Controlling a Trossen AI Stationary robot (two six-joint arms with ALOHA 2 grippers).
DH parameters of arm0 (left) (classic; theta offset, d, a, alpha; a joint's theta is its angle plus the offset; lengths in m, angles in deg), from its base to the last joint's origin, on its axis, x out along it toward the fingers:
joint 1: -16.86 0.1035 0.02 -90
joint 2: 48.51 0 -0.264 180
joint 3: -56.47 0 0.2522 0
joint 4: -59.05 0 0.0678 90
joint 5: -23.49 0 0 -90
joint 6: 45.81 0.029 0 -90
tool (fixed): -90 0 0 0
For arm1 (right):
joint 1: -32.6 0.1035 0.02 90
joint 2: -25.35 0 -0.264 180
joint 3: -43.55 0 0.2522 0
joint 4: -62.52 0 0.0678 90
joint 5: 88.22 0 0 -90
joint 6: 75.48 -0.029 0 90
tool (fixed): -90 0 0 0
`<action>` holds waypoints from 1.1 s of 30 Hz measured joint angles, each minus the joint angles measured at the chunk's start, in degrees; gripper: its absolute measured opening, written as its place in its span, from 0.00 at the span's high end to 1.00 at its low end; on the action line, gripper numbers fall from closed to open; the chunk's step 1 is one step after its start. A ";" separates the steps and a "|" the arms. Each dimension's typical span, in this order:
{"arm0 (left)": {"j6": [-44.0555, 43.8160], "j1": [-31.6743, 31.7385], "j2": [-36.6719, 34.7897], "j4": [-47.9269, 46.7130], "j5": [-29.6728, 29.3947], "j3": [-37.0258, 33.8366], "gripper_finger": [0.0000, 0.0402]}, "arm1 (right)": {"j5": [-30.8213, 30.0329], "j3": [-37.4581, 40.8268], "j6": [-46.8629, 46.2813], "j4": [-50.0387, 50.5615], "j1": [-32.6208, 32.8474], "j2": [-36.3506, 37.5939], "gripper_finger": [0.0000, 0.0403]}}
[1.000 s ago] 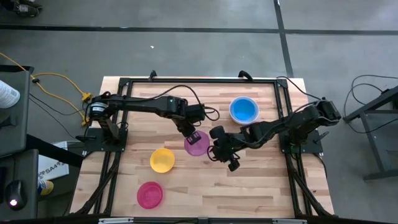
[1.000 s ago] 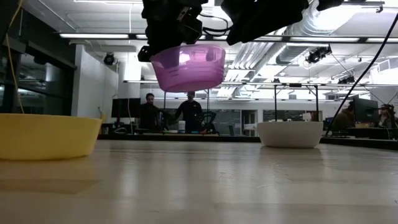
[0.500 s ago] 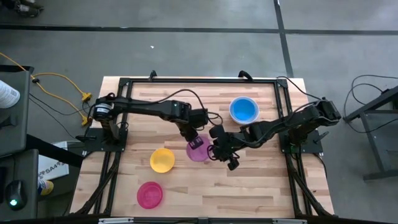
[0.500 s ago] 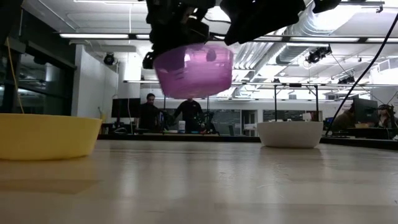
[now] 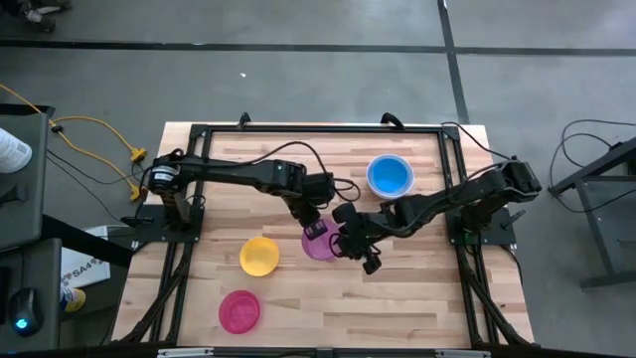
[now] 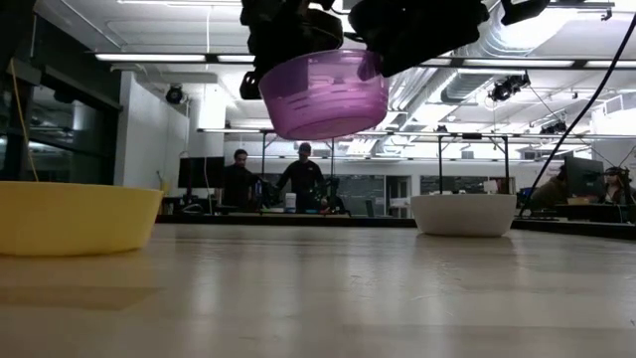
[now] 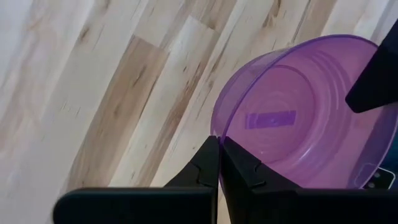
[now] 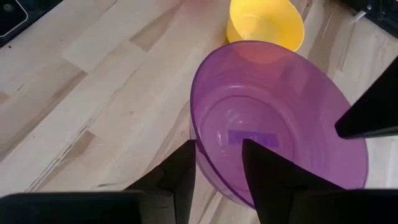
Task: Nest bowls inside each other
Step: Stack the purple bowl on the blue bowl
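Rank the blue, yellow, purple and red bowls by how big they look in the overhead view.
Largest to smallest, as they look from above:
1. Blue bowl
2. Red bowl, yellow bowl: too alike to separate.
Purple bowl: unranked; it is lifted off the table, nearer the camera, and partly hidden by both arms.

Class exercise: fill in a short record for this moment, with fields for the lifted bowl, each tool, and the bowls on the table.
Lifted bowl: purple bowl, held clear above the table
Left tool: shut on the purple bowl's rim
Right tool: open, its fingers astride the same rim
Yellow bowl: on the table, empty
Red bowl: on the table, near the front edge
Blue bowl: on the table
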 joint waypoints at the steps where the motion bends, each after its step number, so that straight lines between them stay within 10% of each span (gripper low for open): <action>1: 0.00 0.00 0.00 -0.26 -0.06 0.07 1.00 | 0.00 0.00 0.00 0.02 0.00 0.00 0.69; 16: 0.42 0.00 -0.04 -0.49 -0.43 0.34 1.00 | 0.41 0.00 1.88 0.07 0.02 -0.02 0.97; 33: 9.76 0.11 -0.09 2.06 -0.37 0.39 0.90 | 3.36 0.02 0.33 1.09 -0.04 -0.04 0.99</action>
